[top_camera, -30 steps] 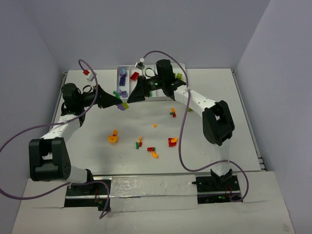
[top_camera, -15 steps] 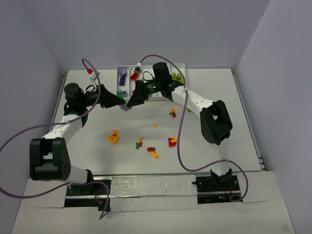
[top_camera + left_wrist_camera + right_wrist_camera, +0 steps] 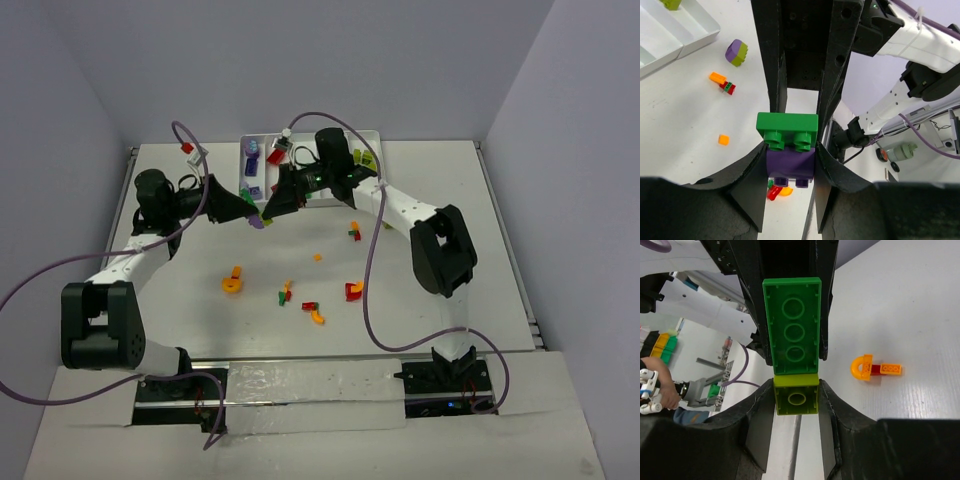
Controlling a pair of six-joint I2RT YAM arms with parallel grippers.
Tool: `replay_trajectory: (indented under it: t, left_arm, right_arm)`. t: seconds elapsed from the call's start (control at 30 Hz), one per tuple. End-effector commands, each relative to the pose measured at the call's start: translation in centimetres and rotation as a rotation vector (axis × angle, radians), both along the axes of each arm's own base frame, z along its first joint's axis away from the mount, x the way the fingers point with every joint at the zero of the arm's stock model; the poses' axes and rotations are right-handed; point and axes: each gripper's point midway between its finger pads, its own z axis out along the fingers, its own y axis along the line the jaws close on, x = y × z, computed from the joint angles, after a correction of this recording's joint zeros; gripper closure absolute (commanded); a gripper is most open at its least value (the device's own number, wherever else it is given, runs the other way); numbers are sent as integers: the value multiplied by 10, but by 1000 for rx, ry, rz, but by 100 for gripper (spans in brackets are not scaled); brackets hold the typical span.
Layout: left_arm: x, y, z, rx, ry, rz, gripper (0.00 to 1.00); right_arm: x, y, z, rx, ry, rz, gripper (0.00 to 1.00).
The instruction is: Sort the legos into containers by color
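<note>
Setting: a white tabletop (image 3: pixel 420 330) boxed in by pale grey walls, with loose bricks scattered over its middle.
Containers: a white rectangular plastic tray (image 3: pixel 372 133) with thin dividers sat at the far edge, a few bricks already in its left compartments.
Left claw: the left claw (image 3: pixel 247 207) was clenched on a small purple plastic brick (image 3: pixel 790 162), held off the tabletop near the tray's near-left corner.
Right claw: the right claw (image 3: pixel 270 205), tip to tip with the left, was clamped on a lime green plastic brick (image 3: pixel 787 129) seated against the purple one. A dark green brick was joined to it.
Step in hand: apparently pulling a joined stack apart between two arms.
Next move: likely a straight pull apart, then each colour carried to its own compartment.
Edges: the tray's rim lay just beyond both claws, and a purple-and-lime piece (image 3: pixel 736 52) rested on the tabletop nearby.
Open room: bare surface lay to the near left; an orange curved brick (image 3: pixel 232 281) and a red brick (image 3: pixel 353 291) were well apart from the claws.
</note>
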Motion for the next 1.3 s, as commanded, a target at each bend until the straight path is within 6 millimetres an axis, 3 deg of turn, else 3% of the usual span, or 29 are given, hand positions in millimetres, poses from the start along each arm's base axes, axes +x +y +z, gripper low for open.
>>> replay_trajectory:
  t: [0.0,0.1,0.27,0.37,0.5,0.73,0.9,0.97,1.03,1.07,1.17,1.27]
  left_arm:
    - [1,2,-4,48,-49,-14,100]
    - [1,4,-11,69,-44,-12,100]
    - [7,7,-21,100,-32,4,100]
    - [14,7,-20,104,-36,20,100]
    - [27,8,-20,120,-38,55,100]
    - [38,6,-21,148,-44,79,100]
    - [40,6,-21,160,-49,89,100]
    - [41,5,-23,165,-47,88,100]
    - [42,5,-25,173,-44,86,100]
    - [42,4,-27,176,-40,83,100]
    - [41,1,-29,182,-37,68,100]
    - [37,-3,-33,187,-31,36,100]
  right_arm:
    - [27,-37,22,21,-68,-88,100]
    - [53,-70,20,-5,-64,-169,100]
    - [98,-126,-5,-121,-138,-323,100]
    - [152,-173,-45,-350,-170,-540,100]
    - [203,-221,-85,-574,-227,-733,100]
    - [252,-260,-128,-803,-266,-920,100]
    - [266,-277,-149,-900,-275,-973,99]
    - [265,-277,-158,-912,-267,-960,86]
    - [263,-275,-162,-912,-254,-943,50]
    - [262,-274,-163,-910,-249,-937,38]
    - [257,-270,-163,-897,-240,-914,27]
    - [253,-263,-149,-849,-238,-899,21]
